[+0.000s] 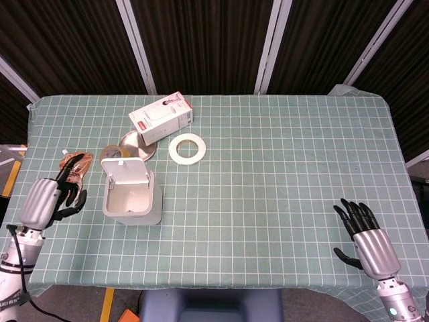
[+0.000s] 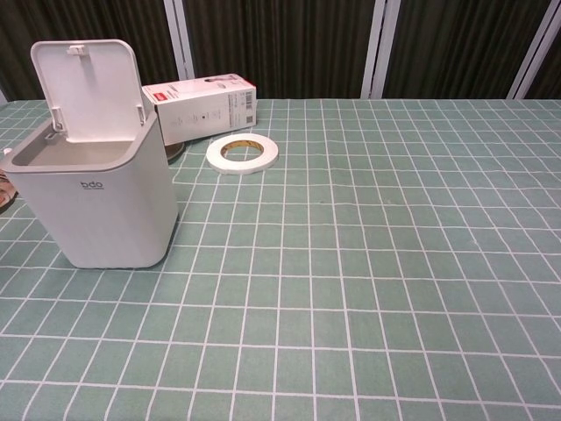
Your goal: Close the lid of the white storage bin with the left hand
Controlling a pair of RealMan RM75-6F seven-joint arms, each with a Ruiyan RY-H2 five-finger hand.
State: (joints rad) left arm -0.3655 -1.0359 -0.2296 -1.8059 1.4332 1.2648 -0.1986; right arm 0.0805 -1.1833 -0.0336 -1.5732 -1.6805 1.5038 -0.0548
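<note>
The white storage bin (image 1: pixel 133 198) (image 2: pixel 98 202) stands on the left part of the table, its hinged lid (image 1: pixel 125 170) (image 2: pixel 88 89) tilted up and back so the inside shows. My left hand (image 1: pixel 50 196) hovers just left of the bin, fingers spread and empty, partly over an orange pouch (image 1: pixel 72 165). It does not touch the bin. My right hand (image 1: pixel 365 236) rests open near the table's front right corner, holding nothing. Neither hand appears in the chest view.
A white and red carton (image 1: pixel 161 117) (image 2: pixel 201 106) lies behind the bin, with a white tape ring (image 1: pixel 186 148) (image 2: pixel 242 153) to its right. A round metal lid (image 1: pixel 137 144) and a tape roll (image 1: pixel 112 152) sit close behind the bin. A green checked cloth (image 1: pixel 281 174) covers the table.
</note>
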